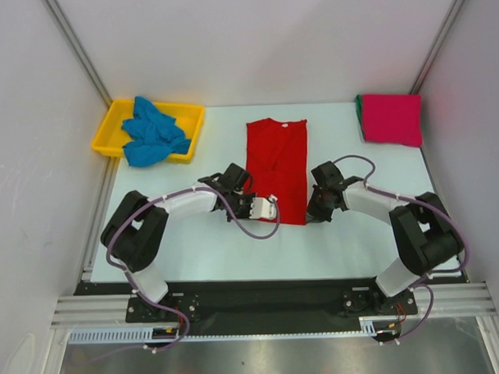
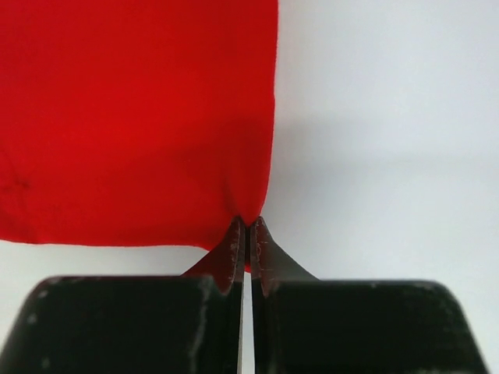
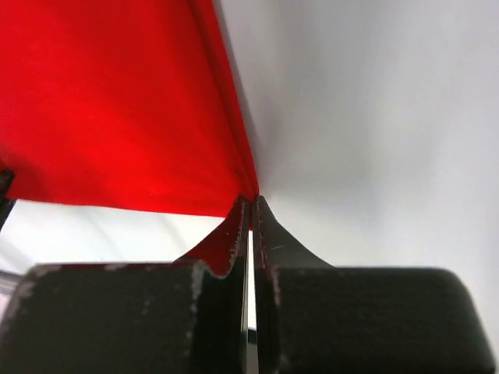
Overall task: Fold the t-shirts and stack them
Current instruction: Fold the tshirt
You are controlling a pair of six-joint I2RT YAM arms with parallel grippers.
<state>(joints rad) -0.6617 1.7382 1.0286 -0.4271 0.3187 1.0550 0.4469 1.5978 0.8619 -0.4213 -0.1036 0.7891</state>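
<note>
A bright red t-shirt (image 1: 280,157) lies on the table as a long strip, collar at the far end. My left gripper (image 1: 271,209) is shut on its near left corner; in the left wrist view the closed fingertips (image 2: 248,227) pinch the red cloth (image 2: 132,117). My right gripper (image 1: 313,211) is shut on the near right corner; in the right wrist view the closed fingertips (image 3: 253,201) pinch the red cloth (image 3: 117,101). A crumpled blue t-shirt (image 1: 153,131) lies in the tray. A folded magenta-pink t-shirt (image 1: 391,119) lies at the far right with a green edge (image 1: 359,113) beside it.
A yellow plastic tray (image 1: 110,126) stands at the far left and holds the blue shirt. Metal frame posts and grey walls close in the table on both sides. White tabletop (image 1: 235,253) shows near the arms' bases.
</note>
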